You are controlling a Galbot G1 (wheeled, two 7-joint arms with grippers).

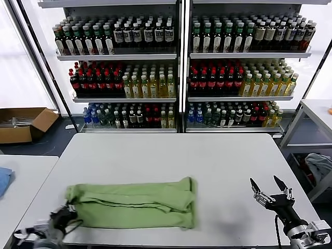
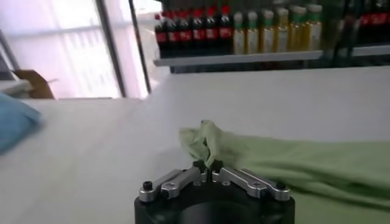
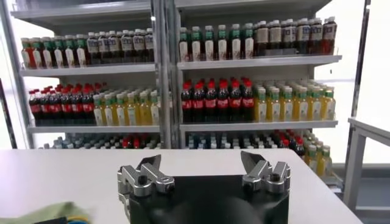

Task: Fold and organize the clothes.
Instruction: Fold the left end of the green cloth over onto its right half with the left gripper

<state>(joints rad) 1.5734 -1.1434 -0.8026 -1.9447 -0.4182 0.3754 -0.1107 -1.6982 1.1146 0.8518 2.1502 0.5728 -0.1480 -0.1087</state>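
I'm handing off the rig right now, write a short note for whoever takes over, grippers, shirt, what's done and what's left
Left gripper: shut on a corner of the green shirt, at the shirt's left end, near the table's front edge.
Right gripper: open, idle above the table's right front, holding nothing.
Shirt: lying as a long band across the table front.
Done: folded lengthwise, by the look of it.
Left: probably folding end over end, then tidying.

White worktop (image 1: 171,155) in front. Behind it two tall shelving units (image 1: 179,57) packed with bottles (image 1: 218,80): dark, red-capped, yellow, green rows. Open cardboard box (image 1: 23,123) on floor at far left. Blue cloth (image 1: 4,179) on neighbouring white table (image 1: 26,176). Grey-blue cloth (image 1: 319,166) under side table at right.
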